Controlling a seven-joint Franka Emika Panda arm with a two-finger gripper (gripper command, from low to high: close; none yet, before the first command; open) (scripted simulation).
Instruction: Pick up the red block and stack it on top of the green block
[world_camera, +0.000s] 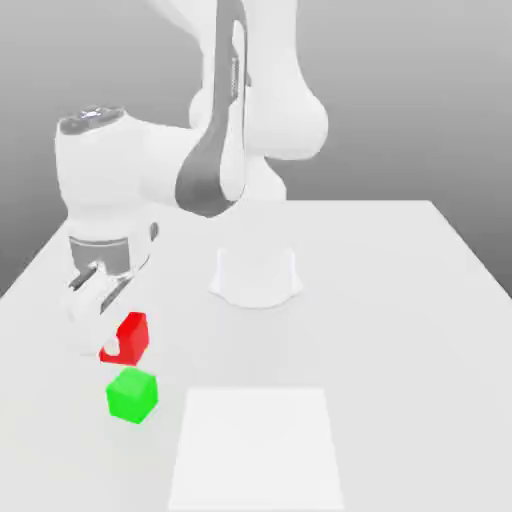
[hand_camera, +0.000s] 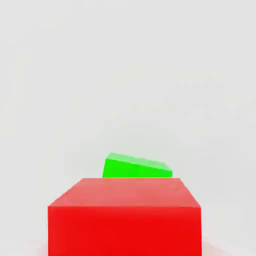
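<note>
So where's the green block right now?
In the exterior view, the green block is toward the left, between the red block and the white square.

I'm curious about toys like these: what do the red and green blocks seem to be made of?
The red block looks like smooth, perhaps painted plastic: flat, evenly coloured faces. The green block seems similar, plain and grainless, though painted wood is possible.
</note>
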